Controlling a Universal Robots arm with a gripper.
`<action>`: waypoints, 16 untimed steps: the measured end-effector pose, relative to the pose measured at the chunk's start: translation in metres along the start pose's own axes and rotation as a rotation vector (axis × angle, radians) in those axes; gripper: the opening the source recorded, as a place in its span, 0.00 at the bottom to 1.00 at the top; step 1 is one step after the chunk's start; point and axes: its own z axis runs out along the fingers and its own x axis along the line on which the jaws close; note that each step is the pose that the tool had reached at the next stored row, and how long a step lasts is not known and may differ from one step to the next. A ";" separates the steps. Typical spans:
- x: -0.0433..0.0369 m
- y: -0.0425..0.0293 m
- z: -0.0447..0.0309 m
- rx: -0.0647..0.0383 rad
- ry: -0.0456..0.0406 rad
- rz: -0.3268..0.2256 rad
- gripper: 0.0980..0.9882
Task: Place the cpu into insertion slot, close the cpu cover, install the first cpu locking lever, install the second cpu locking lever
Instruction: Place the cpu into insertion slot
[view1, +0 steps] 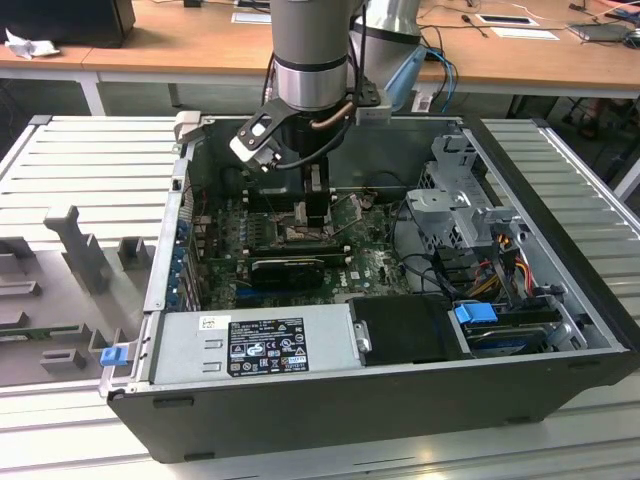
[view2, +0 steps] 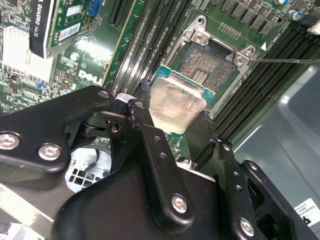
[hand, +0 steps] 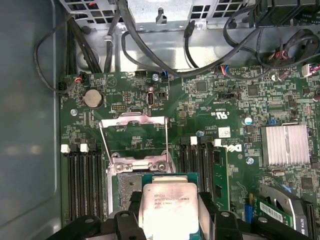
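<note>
Gripper (view2: 174, 107) was clamped on the cpu (view2: 175, 100), fingers (view2: 141, 95) on opp. edges. Chip was held over the insertion slot (view2: 210, 65), overlapping the edge nearest the gripper; contact w/ slot could not be told. Slot centre was exposed. The cpu cover (hand: 131, 119) stood swung open beyond slot's far edge.

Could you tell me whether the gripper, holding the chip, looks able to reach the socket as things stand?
Probably yes: the gripper holds the chip close above the socket, whose cover is swung open, with nothing lying between.
</note>
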 end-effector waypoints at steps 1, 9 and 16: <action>0.0000 -0.0002 0.0005 0.000 -0.0001 0.000 0.48; 0.0022 -0.0022 0.0098 0.000 -0.0001 0.000 0.48; 0.0065 -0.0029 0.0148 0.000 0.0018 0.000 0.48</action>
